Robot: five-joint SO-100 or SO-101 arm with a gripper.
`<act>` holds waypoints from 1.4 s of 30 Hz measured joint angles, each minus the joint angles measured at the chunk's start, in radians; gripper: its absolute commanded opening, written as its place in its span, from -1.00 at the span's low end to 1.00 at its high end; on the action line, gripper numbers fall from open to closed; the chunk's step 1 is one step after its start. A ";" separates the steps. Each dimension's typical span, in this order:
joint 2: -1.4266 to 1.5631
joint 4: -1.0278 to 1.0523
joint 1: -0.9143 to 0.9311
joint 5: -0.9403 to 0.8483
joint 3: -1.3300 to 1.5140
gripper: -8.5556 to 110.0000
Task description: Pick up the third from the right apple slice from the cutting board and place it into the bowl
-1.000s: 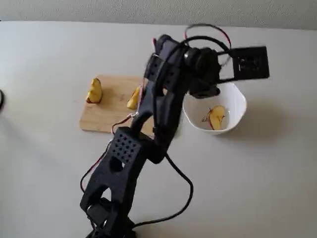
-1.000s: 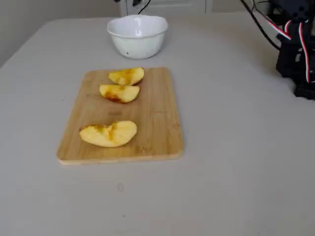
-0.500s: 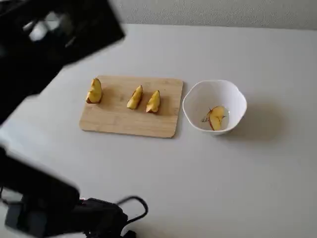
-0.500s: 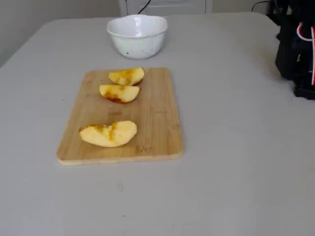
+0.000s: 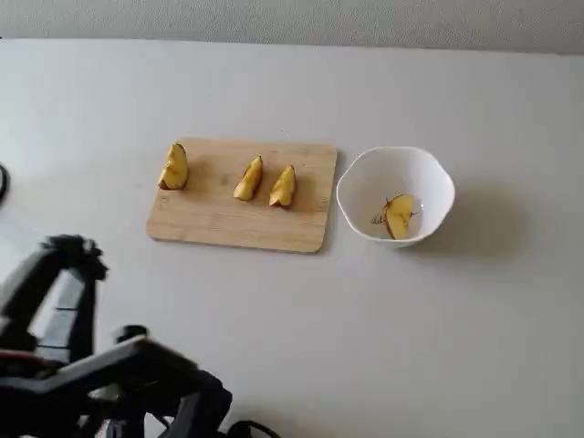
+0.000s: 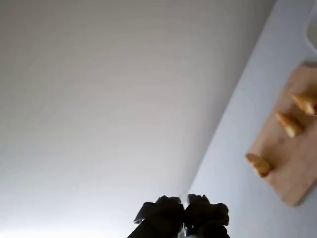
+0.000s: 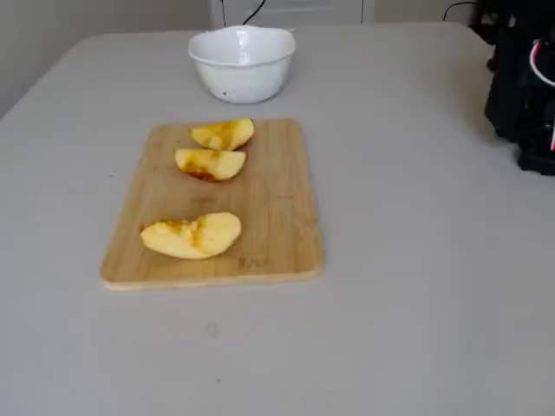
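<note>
The slice (image 5: 399, 216) lies in the bowl (image 5: 436, 182) off the board's (image 5: 210, 224) right edge, light, stiff, slippery, best pinched across its flat faces; gripper (image 6: 184, 214) looks pressed together, empty

You're in a plain indoor room, home or office, can't tell which. Evidence: a bare pale grey table (image 7: 416, 286) with a rounded corner at 11 o'clock in a fixed view, blank light wall (image 6: 99, 89) filling the wrist view, and a white door or cabinet base (image 7: 286, 10) with a black cable (image 7: 256, 10) at 12 o'clock. Household props: wooden cutting board (image 7: 277, 217), white bowl (image 7: 243, 65).
</note>
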 measured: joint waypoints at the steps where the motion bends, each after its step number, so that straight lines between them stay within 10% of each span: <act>1: 0.031 -0.014 0.009 0.006 0.066 -0.86; 18: 0.097 -0.385 0.153 -0.002 1.210 -0.86; 42: 0.100 -0.397 0.083 0.074 1.270 -0.86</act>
